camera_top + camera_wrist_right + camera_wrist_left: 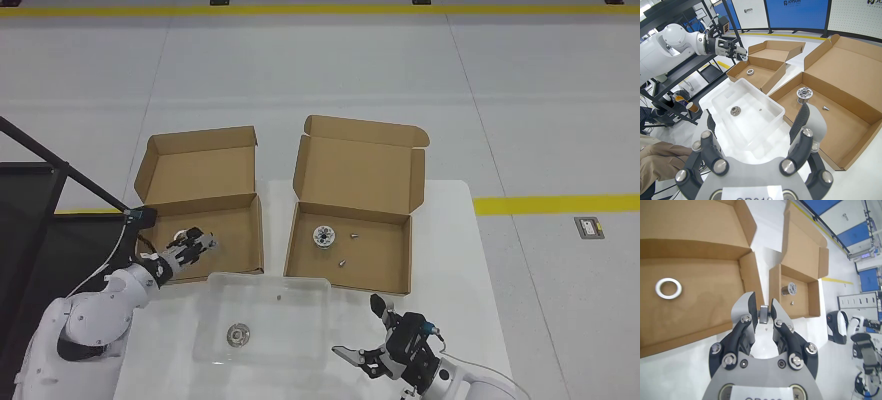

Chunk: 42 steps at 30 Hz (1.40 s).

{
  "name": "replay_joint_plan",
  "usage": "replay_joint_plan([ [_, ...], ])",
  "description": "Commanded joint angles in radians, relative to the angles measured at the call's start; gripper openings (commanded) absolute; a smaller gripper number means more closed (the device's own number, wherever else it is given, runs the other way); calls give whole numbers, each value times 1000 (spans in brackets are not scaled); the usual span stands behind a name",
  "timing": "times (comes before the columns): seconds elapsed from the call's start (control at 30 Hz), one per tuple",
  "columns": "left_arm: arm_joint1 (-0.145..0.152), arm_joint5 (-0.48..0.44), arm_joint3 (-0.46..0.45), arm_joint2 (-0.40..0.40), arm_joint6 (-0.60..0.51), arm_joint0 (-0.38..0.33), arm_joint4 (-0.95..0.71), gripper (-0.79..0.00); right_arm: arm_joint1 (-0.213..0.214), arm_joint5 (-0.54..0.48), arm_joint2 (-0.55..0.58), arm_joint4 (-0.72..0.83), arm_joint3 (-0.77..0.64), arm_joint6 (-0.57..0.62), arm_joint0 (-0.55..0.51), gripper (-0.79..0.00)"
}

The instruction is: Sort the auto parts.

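Two open cardboard boxes sit side by side at the back of the white table [455, 290], lids folded up behind them, with a clear plastic bin [290, 290] just in front, touching or nearly touching their near walls. The left box [235, 235] holds one flat metal ring [668, 291] lying on its floor. The right box [375, 255] holds a flanged cylinder [323, 235] standing upright, flange uppermost, and two small bolts [354, 237] lying apart from it. In the bin lie a flanged hub [238, 334], flange down, and a tiny speck-sized piece [760, 109]. The left gripper [763, 308] hangs above the left box's near corner, raised over the rim, and is clenched on a small metal disc [763, 315]. The disc is gripped on edge, its flat faces against the pads [751, 308], so its short axis with a stub runs from pad to pad. The right gripper [362, 328] hovers by the bin's right front corner, fingers spread wide and holding nothing.
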Motion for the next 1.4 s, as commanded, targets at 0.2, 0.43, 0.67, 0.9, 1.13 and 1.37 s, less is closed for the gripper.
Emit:
replay_joint_plan([
  [0.2,-13,41,284,106,16,-202,20,-785,0,0,0,0,0,0,0,0],
  [0.43,-35,65,523,218,48,-356,67,-785,0,0,0,0,0,0,0,0],
  [0.67,-51,55,659,300,29,-440,117,-785,0,0,0,0,0,0,0,0],
  [0.9,-61,50,723,331,32,-475,121,-563,0,0,0,0,0,0,0,0],
  [1.13,-62,37,748,324,44,-487,104,-302,0,0,0,0,0,0,0,0],
  [1.37,-39,-1,607,242,79,-415,67,-222,0,0,0,0,0,0,0,0],
])
